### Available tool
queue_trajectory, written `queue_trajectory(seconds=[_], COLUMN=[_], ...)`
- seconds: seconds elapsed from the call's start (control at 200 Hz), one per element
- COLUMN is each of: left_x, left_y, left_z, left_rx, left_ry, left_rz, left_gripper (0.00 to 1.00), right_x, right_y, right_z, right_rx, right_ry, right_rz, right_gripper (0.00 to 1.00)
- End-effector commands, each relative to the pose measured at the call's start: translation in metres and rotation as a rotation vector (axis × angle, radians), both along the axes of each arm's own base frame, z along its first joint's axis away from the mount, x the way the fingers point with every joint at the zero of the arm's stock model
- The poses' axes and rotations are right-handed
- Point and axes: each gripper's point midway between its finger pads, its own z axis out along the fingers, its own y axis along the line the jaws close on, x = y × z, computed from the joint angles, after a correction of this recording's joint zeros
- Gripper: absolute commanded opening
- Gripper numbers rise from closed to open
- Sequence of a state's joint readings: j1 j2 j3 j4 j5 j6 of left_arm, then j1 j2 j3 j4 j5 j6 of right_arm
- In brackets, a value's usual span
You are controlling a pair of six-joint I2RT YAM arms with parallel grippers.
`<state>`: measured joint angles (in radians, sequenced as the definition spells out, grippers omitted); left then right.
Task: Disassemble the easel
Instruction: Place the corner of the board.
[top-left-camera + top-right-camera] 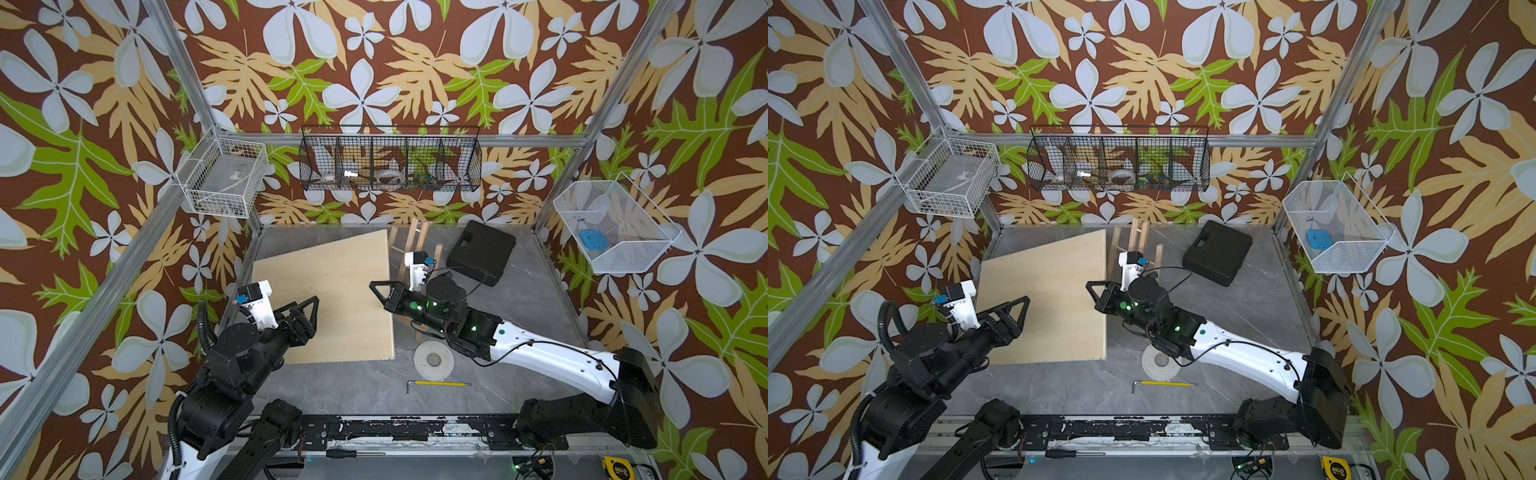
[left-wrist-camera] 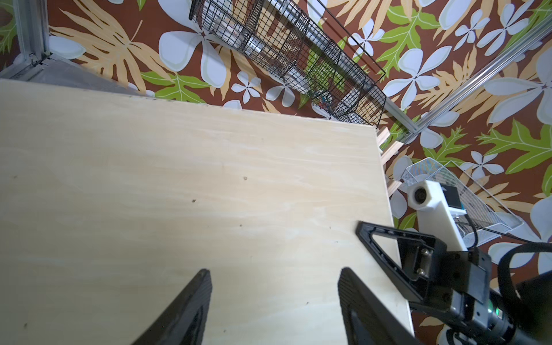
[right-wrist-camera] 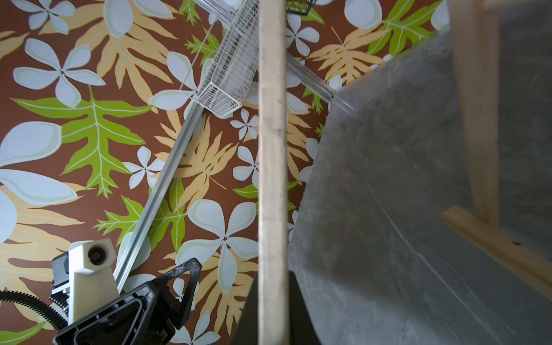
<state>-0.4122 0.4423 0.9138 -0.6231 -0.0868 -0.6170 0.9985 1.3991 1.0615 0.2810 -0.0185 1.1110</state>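
Toward the back of the grey table point(image 1: 534, 299), the easel point(image 1: 417, 235) stands just right of the plywood board point(image 1: 332, 282) and near the black case point(image 1: 482, 253), with the right arm's wrist partly hiding it. Right gripper point(image 1: 375, 286): jaws clamped on the board's right edge, which is raised above the tabletop. Left gripper point(image 1: 314, 302): jaws apart over the board's near left portion, gripping nothing. A white disc point(image 1: 422, 365) and a yellow-handled hex key point(image 1: 440, 383) lie nearer the front.
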Motion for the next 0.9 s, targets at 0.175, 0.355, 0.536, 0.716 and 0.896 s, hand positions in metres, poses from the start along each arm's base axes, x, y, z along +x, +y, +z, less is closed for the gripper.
queue_trajectory(seconds=[0.175, 0.355, 0.536, 0.716, 0.896], left_x=[0.008, 0.013, 0.027, 0.034, 0.033], left_y=[0.0, -0.006, -0.025, -0.031, -0.027], left_z=[-0.028, -0.04, -0.052, -0.065, -0.084], left_rx=[-0.011, -0.026, -0.137, -0.159, -0.127], left_ry=[0.081, 0.105, 0.114, 0.137, 0.172], left_rz=[0.031, 0.018, -0.024, -0.034, -0.015], left_gripper=[0.69, 0.69, 0.65, 0.64, 0.65], right_x=[-0.017, -0.019, -0.019, -0.021, -0.02], right_y=[0.03, 0.044, 0.056, 0.07, 0.075], right_z=[0.045, 0.019, -0.01, -0.039, -0.075], right_rx=[0.272, 0.254, 0.284, 0.229, 0.153], right_ry=[-0.017, 0.038, 0.119, 0.16, 0.214], right_rz=[0.062, 0.061, 0.047, 0.045, 0.04], right_gripper=[0.0, 0.0, 0.0, 0.0, 0.0])
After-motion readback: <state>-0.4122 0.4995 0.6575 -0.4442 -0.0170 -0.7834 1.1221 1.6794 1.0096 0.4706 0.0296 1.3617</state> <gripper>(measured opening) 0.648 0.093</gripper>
